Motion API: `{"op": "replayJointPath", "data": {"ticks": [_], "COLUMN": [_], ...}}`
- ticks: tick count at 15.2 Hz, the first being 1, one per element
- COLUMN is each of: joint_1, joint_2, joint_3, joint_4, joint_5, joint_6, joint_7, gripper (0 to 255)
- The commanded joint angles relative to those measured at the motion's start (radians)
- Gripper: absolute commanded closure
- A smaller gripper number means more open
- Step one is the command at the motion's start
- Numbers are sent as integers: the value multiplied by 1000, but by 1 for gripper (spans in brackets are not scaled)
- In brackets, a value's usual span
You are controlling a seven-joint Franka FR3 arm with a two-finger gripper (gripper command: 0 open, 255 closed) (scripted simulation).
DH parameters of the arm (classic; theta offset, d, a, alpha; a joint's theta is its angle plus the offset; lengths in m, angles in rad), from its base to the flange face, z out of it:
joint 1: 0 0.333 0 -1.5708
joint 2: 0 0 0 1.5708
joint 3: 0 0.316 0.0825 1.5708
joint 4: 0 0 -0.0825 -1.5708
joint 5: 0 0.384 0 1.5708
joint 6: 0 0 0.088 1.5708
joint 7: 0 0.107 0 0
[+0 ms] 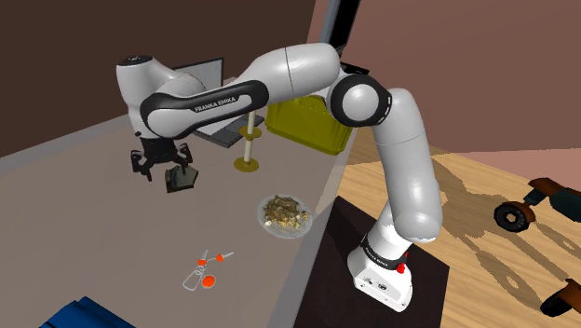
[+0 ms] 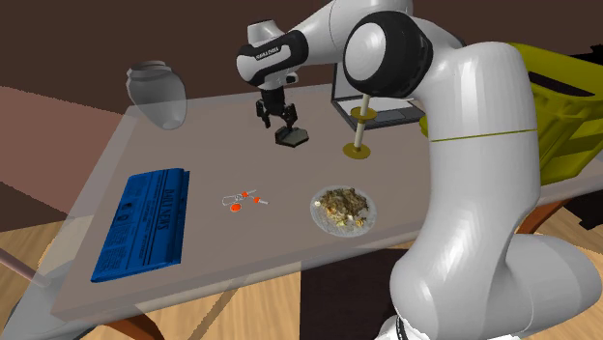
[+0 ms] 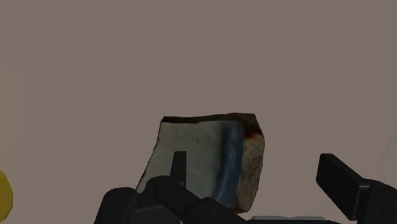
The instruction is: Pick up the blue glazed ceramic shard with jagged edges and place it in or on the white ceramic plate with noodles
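On the far part of the grey desk [image 1: 93,214], in the shoulder view's left half, we see the shard [image 1: 180,177] lying just under the gripper [image 1: 160,170]. Along the gripper [image 3: 254,162] the shard [image 3: 210,162] shows a pale face with a blue streak, a brown rim and a broken, uneven outline. The black fingers stand apart: one crosses in front of the shard's pale face, while the other is clear of its brown edge with bare desk between them, so nothing is clasped. In the second exterior view the shard [image 2: 292,136] looks dark and sits just below the gripper [image 2: 273,116]. Nearer and to that view's right lies the white plate [image 2: 315,211] heaped with noodles, well apart from the shard; in the shoulder view the plate [image 1: 262,216] is close to the desk's right edge. Between shard and plate, farther back, stands a slim post on a gold base [image 2: 359,130]. Small orange and white bits [image 2: 244,200] lie left of the plate, and a blue booklet [image 2: 145,224] lies farther left.
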Motion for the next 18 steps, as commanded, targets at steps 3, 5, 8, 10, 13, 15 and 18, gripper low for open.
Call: {"op": "replayJointPath", "data": {"ticks": [3,5,8,10,13,15,18], "joint_1": [0,0,0,0,0,0,0], "joint_2": [6,6,6,6,6,5,6], "joint_3": [-2,-2,-2,-2,-2,-2,-2], "joint_4": [-1,-1,-1,-1,-1,-1,-1], "joint_5": [-2,-2,-2,-2,-2,-2,-2], "joint_6": [7,7,7,7,7,7,7], "joint_7": [1,1,1,1,1,1,1], "gripper": [0,0,0,255,255,255,255]}}
